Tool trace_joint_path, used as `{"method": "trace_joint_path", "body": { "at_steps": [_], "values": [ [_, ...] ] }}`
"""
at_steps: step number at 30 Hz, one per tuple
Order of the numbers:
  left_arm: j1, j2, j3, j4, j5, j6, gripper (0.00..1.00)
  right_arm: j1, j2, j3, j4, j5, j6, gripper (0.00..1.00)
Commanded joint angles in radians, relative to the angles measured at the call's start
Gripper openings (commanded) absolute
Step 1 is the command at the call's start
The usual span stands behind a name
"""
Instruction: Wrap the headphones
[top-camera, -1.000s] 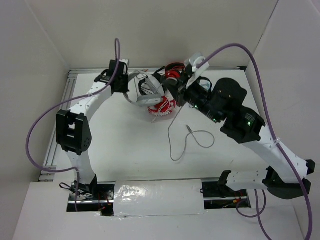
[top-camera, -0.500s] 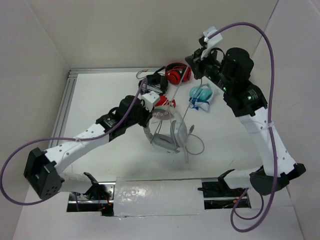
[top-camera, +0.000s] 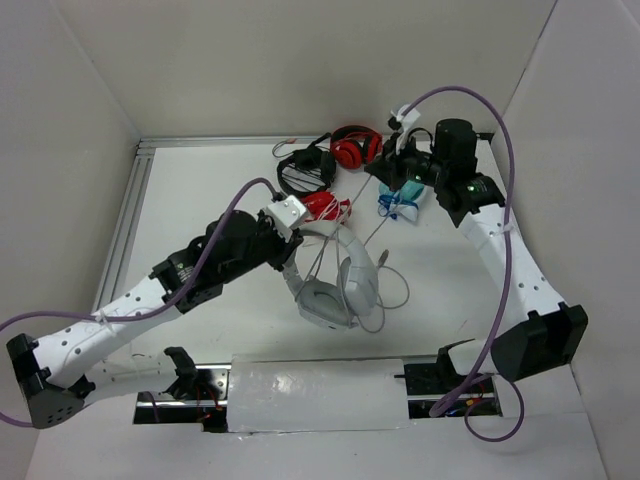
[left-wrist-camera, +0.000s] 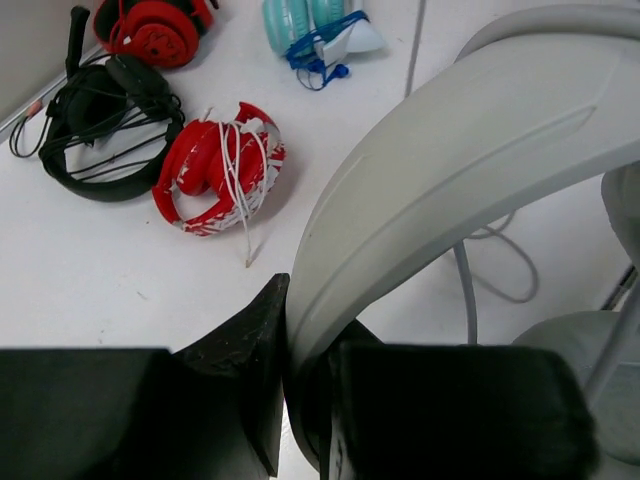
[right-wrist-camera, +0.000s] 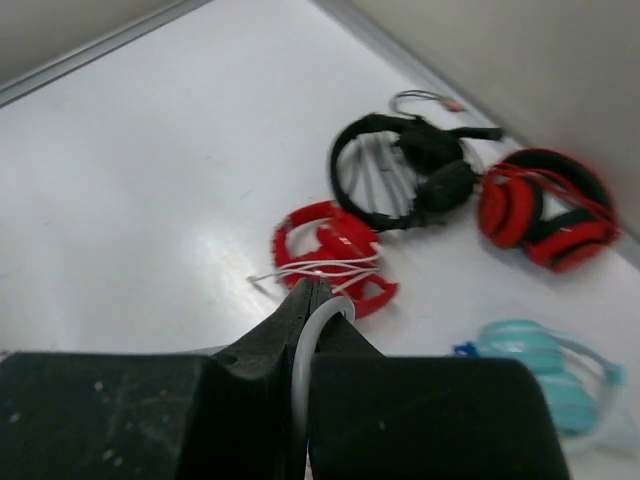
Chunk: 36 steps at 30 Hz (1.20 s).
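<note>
Headphones (top-camera: 335, 290), grey-white, are at the near middle of the table (top-camera: 200, 190), with the headband (top-camera: 338, 234) in the left end effector (top-camera: 290, 245). Left wrist: the jaws clamp that headband. Right wrist: the right end effector (right-wrist-camera: 308, 300) is closed on the thin grey cable (right-wrist-camera: 299, 360).

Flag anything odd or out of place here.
Only the headphones stand out: the left gripper holds them tilted by the headband, and their cable is unwrapped, one stretch pinched in the shut right gripper.
</note>
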Motion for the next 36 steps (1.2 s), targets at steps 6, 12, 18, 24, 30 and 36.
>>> {"method": "trace_joint_path", "body": {
  "at_steps": [6, 12, 18, 24, 30, 36],
  "values": [
    [-0.057, -0.041, 0.399, -0.003, 0.126, -0.069, 0.00, 0.052, 0.061, -0.245, 0.369, -0.316, 0.068, 0.04],
    [-0.083, 0.081, 0.669, -0.081, 0.012, -0.082, 0.00, 0.230, 0.110, -0.320, 0.548, -0.293, 0.136, 0.15],
    [-0.111, 0.109, 0.758, -0.034, -0.095, -0.069, 0.00, 0.319, 0.215, -0.348, 0.778, -0.331, 0.267, 0.31],
    [-0.117, 0.114, 0.814, 0.057, -0.173, -0.031, 0.00, 0.380, 0.330, -0.333, 0.802, -0.344, 0.279, 0.32],
    [-0.118, 0.145, 0.889, 0.115, -0.244, 0.013, 0.00, 0.416, 0.400, -0.333, 0.802, -0.344, 0.279, 0.32],
    [-0.118, 0.157, 0.880, 0.305, -0.373, 0.171, 0.00, 0.459, 0.424, -0.333, 0.802, -0.344, 0.279, 0.32]
  ]
}}
